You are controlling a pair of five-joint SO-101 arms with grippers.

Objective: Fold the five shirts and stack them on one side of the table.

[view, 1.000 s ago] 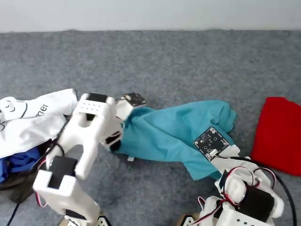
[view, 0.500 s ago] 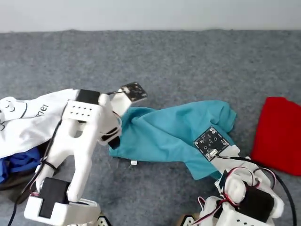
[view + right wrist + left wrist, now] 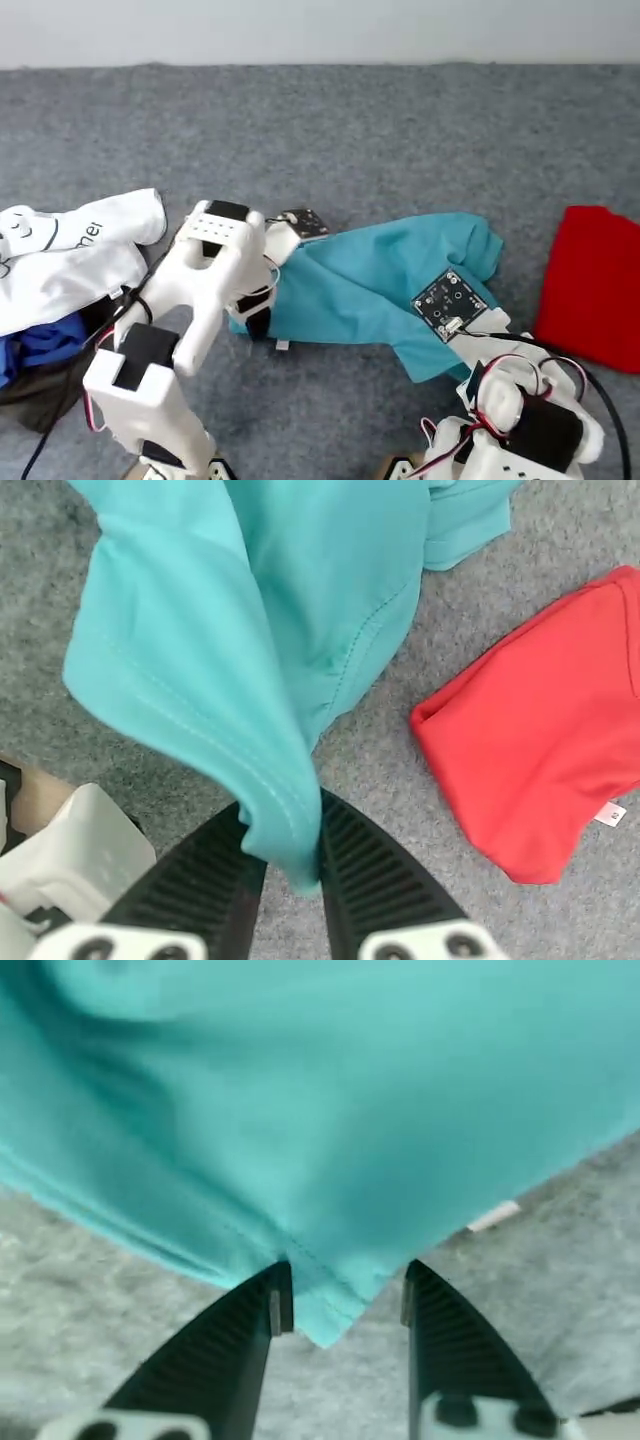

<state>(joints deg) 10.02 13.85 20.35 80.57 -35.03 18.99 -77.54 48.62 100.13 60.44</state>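
The teal shirt (image 3: 370,285) lies crumpled on the grey surface (image 3: 400,130). Left fingers (image 3: 278,1295) stand spread around its corner, which the arm partly covers in the high view; right fingers (image 3: 330,835) pinch its hem, red shirt (image 3: 540,730) beside them

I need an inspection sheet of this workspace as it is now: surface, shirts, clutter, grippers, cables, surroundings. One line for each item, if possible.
Surface: grey, carpet-like table cover.
Job's things: teal shirt unfolded at the middle; red shirt folded at one edge; white shirt crumpled at the opposite edge, lying over a blue shirt and a dark cloth.
Clutter: nothing seen.
Grippers: left gripper open, its fingers astride a corner of the teal shirt; right gripper shut on the teal shirt's hem.
Cables: black cable beside the right arm's base.
Surroundings: pale wall behind the table.
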